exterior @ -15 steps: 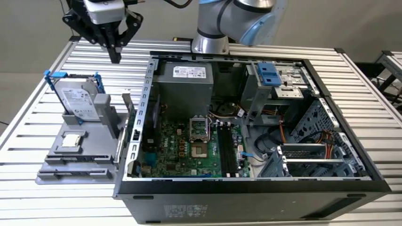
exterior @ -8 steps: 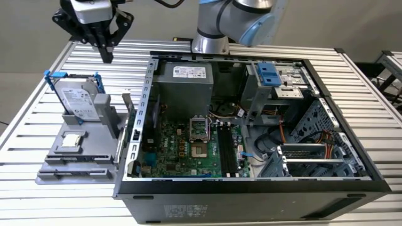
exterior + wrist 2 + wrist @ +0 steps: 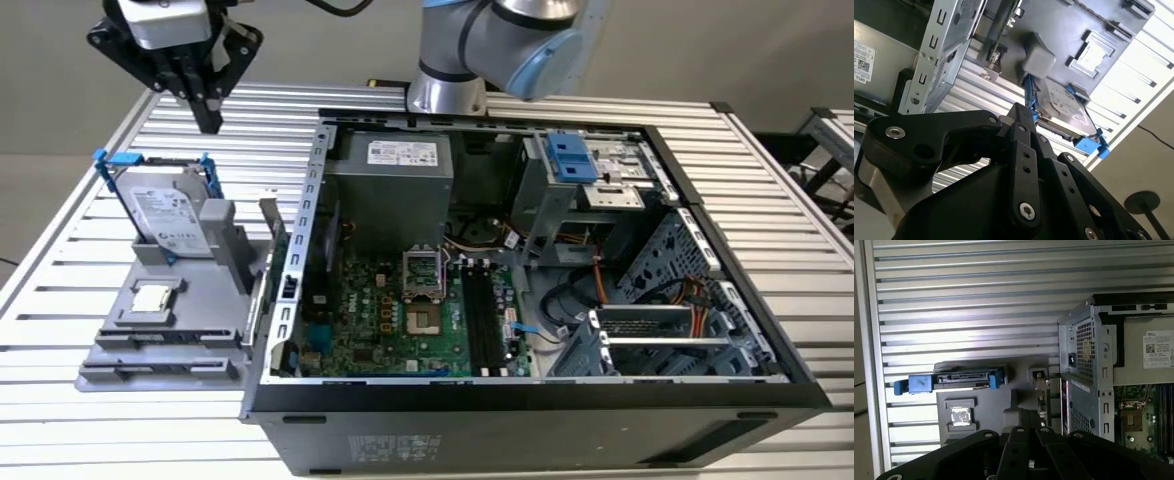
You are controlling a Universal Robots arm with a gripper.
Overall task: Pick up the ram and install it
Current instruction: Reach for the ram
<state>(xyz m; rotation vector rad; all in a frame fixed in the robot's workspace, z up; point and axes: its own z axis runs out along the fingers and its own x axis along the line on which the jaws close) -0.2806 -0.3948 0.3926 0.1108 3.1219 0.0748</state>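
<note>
Exterior view first: I have the gripper (image 3: 210, 120) hanging high over the slatted table (image 3: 280, 140), near its far corner on the exterior view's left and well above the grey fixture tray (image 3: 160, 350). Its 2 fingers look pressed together to a point and carry nothing.

The ram (image 3: 1043, 401) is not in hand. In the exterior view I take it to be the thin strip standing on edge between paired holders at the tray's front end, though edge-on I cannot be certain. Standing that way, it offers its long upper edge to a pinch from above.

On the same tray the hard drive (image 3: 171, 215) stands upright in its blue frame. The small square chip (image 3: 154, 297) lies flat in a pocket. Both sit apart from the strip.

Inside the open case the motherboard's black slots (image 3: 483, 315) lie bare, so I judge the pickup not yet begun.
</note>
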